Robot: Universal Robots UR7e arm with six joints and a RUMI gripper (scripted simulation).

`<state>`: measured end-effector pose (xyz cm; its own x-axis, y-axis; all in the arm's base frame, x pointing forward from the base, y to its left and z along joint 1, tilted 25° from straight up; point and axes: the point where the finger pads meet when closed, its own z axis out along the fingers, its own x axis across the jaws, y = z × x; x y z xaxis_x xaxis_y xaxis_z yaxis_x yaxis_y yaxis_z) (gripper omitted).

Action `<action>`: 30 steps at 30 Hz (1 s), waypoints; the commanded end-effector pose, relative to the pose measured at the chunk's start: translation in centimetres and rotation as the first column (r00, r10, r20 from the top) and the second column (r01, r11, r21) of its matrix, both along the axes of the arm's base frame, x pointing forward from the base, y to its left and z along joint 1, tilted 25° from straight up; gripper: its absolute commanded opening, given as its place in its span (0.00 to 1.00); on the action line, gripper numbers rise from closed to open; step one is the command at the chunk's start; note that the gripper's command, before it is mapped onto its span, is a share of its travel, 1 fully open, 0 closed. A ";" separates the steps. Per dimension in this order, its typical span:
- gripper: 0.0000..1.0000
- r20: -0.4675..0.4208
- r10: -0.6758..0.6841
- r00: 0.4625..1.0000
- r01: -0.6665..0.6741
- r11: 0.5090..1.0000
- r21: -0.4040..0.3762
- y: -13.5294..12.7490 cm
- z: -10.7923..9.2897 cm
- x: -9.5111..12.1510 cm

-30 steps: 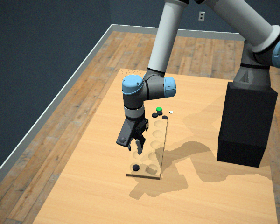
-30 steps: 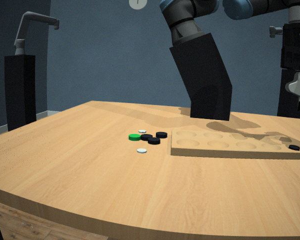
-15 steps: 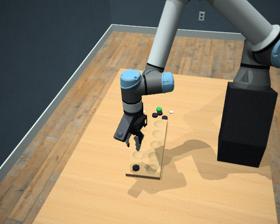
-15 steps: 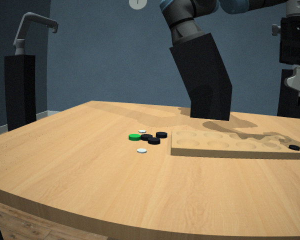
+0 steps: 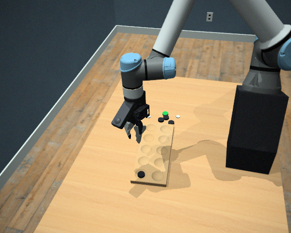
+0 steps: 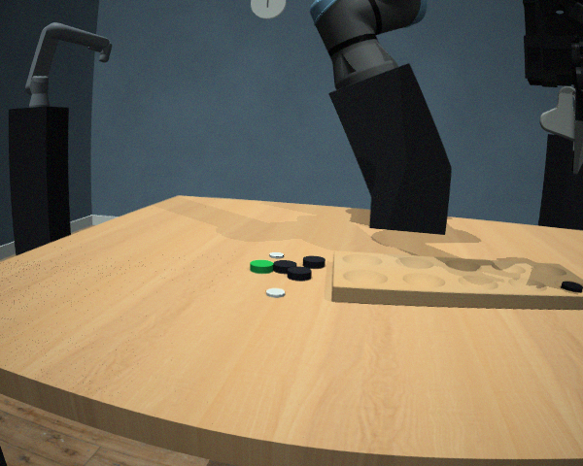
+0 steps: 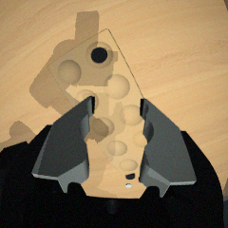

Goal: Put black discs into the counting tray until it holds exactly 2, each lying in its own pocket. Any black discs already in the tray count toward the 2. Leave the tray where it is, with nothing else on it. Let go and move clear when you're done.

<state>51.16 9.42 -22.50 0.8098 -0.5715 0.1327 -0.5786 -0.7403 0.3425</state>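
The wooden counting tray [image 5: 153, 154] lies lengthwise on the table with two rows of round pockets. One black disc [image 5: 140, 174] lies in its near left corner pocket; the same disc shows in the wrist view [image 7: 99, 54] and in the exterior view [image 6: 571, 286]. Three loose black discs [image 5: 160, 119] [image 5: 166, 116] [image 5: 170, 122] lie on the table just beyond the tray's far end. My gripper [image 5: 134, 136] hovers high above the tray's left edge, near its far half. Its fingers stand partly apart with nothing between them.
A green disc [image 5: 165, 113] touches the loose black discs. Two white discs [image 5: 177, 116] [image 5: 148, 116] lie on either side of the group. The arm's black pedestal [image 5: 255, 127] stands on the right of the table.
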 end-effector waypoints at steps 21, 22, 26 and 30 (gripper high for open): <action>0.28 0.090 -0.427 0.900 0.410 0.898 0.162 -5.6 19.8 1.5; 0.28 0.090 -0.427 0.900 0.410 0.898 0.162 -5.6 19.8 1.5; 0.28 0.099 -0.521 0.848 0.496 0.845 0.202 -6.9 24.2 0.4; 0.28 0.104 -0.590 0.801 0.557 0.797 0.234 -7.7 27.6 -0.6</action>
<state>52.49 2.89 -0.14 0.4161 -0.9019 0.1157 -0.9067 -0.4018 0.1283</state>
